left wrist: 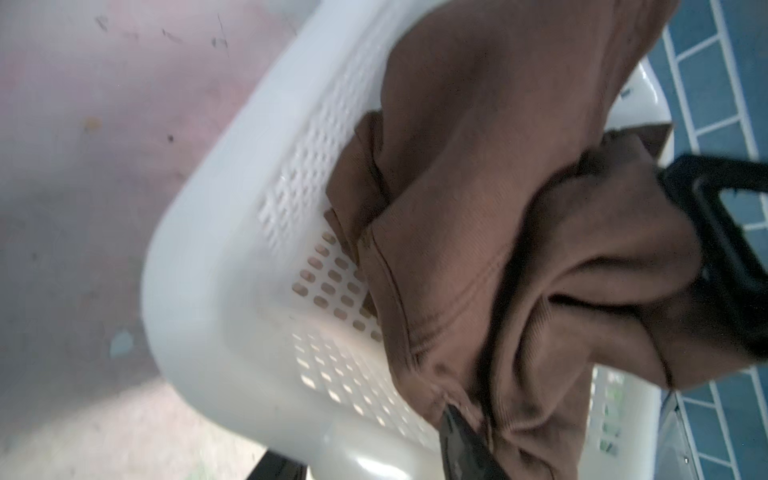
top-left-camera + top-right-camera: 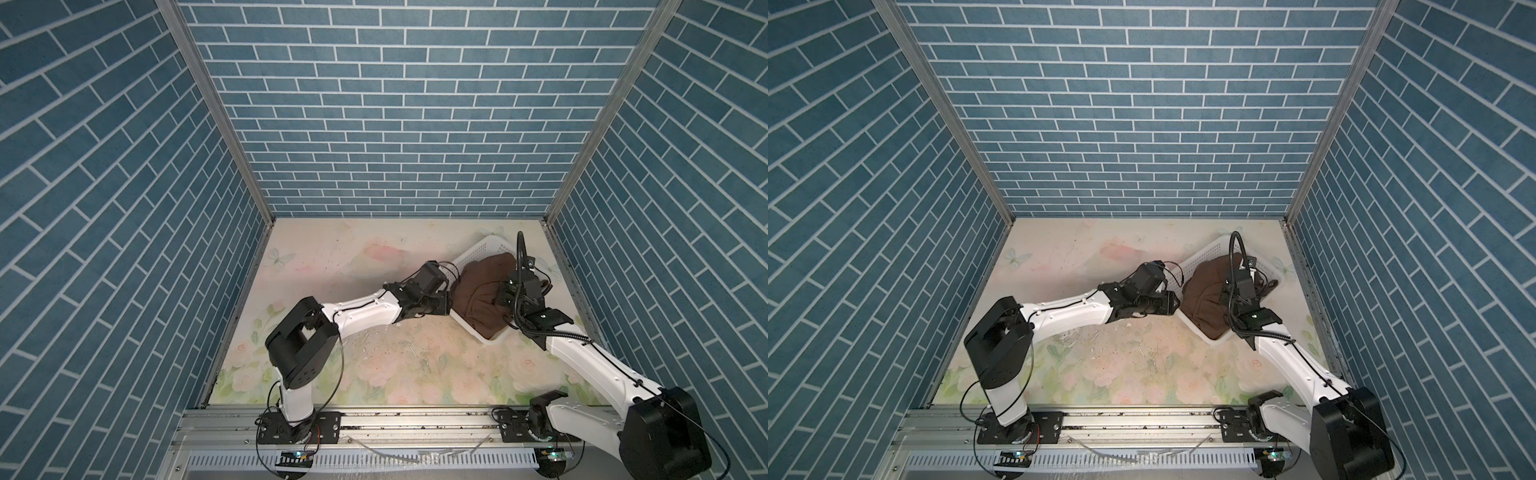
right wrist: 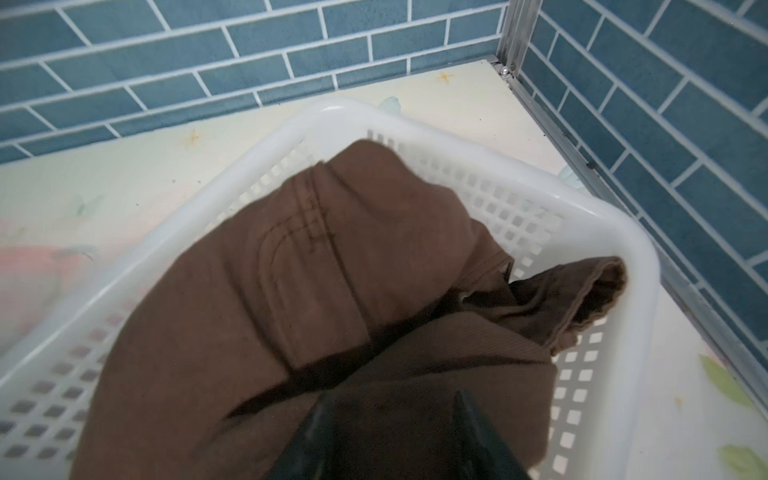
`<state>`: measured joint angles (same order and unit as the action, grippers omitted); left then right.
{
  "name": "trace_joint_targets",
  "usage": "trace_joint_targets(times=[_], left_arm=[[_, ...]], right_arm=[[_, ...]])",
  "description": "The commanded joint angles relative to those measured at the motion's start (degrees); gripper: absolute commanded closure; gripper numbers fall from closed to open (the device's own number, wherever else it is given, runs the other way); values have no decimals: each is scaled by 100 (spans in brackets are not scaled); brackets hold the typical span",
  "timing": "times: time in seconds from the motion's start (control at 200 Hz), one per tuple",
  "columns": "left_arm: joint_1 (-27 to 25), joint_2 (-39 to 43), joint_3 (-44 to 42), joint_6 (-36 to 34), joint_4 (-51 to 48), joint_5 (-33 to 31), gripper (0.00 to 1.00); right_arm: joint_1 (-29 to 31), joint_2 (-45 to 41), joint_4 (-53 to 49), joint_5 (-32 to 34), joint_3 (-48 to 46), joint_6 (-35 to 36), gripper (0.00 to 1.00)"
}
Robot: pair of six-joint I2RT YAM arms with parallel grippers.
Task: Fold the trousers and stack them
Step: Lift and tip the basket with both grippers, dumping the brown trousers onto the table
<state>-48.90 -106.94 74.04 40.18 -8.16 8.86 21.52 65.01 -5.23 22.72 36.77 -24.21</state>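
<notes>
The dark brown trousers [image 2: 478, 301] [image 2: 1204, 301] lie bunched in the white perforated basket [image 2: 478, 249] [image 2: 1208, 249] at the back right of the table. My right gripper [image 3: 395, 419] hangs over the heap near the basket's middle [image 2: 513, 293]. Its fingers [image 3: 328, 419] stand apart, open, with cloth [image 3: 291, 291] under and between them. My left gripper [image 2: 446, 305] [image 2: 1177, 309] sits at the basket's left corner. In the left wrist view the gripper [image 1: 370, 453] straddles the basket rim [image 1: 228, 249], one finger [image 1: 457, 440] inside against the trousers [image 1: 498, 208], open.
The basket stands askew, close to the right wall and its metal rail [image 3: 582, 166]. The floral tabletop [image 2: 395, 357] stretches to the left and front of it. Both arm bases sit on the metal rail [image 2: 415, 419] along the front edge.
</notes>
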Motion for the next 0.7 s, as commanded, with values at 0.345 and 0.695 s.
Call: trace_joint_targets(times=[0.345, 0.695], left_arm=[[909, 1242, -674, -175, -344, 140, 45], [1465, 3445, -2161, -164, -1011, -379, 46]], right_arm=[[-172, 1988, -160, -1292, 1034, -84, 1], [-657, 3289, -65, -1986, 2599, -365, 92]])
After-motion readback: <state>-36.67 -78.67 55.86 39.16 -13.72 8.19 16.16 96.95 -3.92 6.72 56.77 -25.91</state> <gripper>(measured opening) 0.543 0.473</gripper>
